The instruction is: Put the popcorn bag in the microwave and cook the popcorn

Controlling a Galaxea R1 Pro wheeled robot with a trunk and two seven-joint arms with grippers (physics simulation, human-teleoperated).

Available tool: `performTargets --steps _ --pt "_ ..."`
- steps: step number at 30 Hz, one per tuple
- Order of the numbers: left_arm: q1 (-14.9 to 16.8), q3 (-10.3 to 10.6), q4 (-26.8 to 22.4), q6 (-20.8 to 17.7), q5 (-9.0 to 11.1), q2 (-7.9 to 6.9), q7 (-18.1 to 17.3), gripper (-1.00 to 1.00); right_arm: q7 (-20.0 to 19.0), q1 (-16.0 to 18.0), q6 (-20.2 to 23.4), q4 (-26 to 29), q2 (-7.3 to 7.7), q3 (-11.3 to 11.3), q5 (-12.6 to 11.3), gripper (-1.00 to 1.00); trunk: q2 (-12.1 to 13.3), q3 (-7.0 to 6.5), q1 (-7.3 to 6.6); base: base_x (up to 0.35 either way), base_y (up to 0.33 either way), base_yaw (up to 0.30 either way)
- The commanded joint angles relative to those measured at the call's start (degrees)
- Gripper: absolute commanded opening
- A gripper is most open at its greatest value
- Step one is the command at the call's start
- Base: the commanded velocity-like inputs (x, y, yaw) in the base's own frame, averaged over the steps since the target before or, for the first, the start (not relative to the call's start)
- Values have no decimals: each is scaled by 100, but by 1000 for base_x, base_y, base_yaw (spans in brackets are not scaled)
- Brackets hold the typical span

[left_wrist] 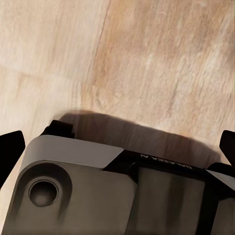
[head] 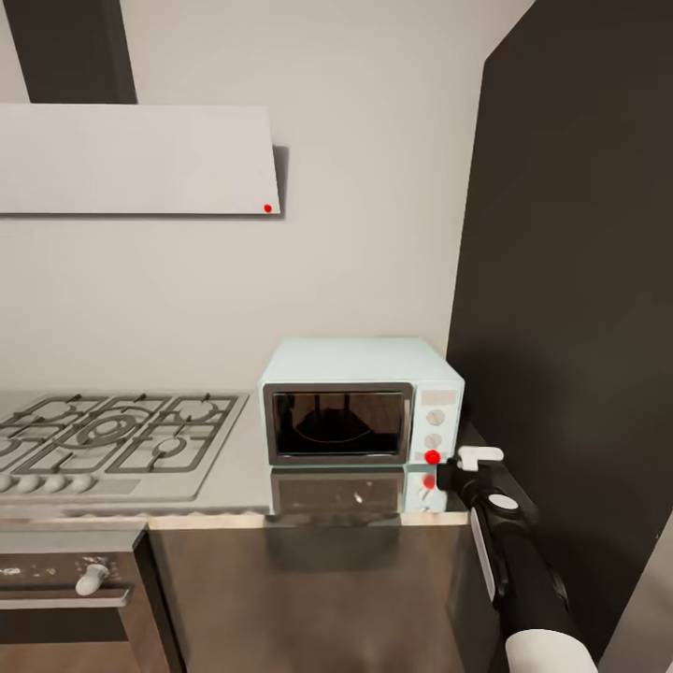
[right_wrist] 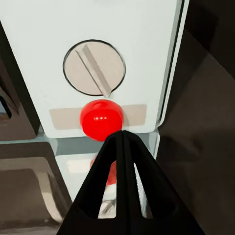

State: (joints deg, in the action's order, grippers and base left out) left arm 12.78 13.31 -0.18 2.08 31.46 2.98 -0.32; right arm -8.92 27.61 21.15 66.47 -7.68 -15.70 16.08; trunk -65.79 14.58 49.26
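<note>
Overall light: soft, even and diffuse – no single source can be picked out.
Countertop (head: 234,495): glossy; a mirrored image of the microwave (head: 360,402) is seen along its front edge.
Microwave door: dark glass, faint reflections are shown.
Hood (head: 136,159): a narrow shadow is cast on the wall at its right end.
Floor (left_wrist: 122,58): warmly lit; a soft-edged dark shadow lies along the robot's body.
Right wrist view: the close fingers (right_wrist: 122,186) are rendered black and slightly soft – the red button (right_wrist: 102,120) carries small glints.
Sharpness: render slightly soft throughout.

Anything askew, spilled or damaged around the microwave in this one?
Nothing stands out. The microwave sits square on the countertop with its door shut. The right gripper, fingers closed together, is at the red button below the dial. No spill or damage shows.
</note>
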Motion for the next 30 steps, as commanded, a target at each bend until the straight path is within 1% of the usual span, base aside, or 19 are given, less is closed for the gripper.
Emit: performTargets --steps 1,6,9,11,27,30 --pt "5 48 6 21 53 1 -3 100 -54 6 25 8 -8 -21 59 -100 -4 8 2 147 0 0" --pt "5 54 2 21 52 1 -3 100 -73 2 118 -48 -1 -21 51 -100 -4 8 2 154 0 0" --pt "5 57 3 19 53 1 -3 100 -68 6 119 -328 11 -15 59 -100 -4 8 2 156 0 0" --pt "5 55 2 20 53 1 -3 100 -67 4 118 -393 12 -13 65 -100 -4 8 2 156 0 0" --pt "5 54 1 21 53 1 -3 100 -56 5 95 -432 39 -31 49 -100 -4 8 2 160 0 0" --pt "5 55 4 21 48 1 -3 100 -65 3 71 -433 39 -37 58 -100 -4 8 2 49 0 0"
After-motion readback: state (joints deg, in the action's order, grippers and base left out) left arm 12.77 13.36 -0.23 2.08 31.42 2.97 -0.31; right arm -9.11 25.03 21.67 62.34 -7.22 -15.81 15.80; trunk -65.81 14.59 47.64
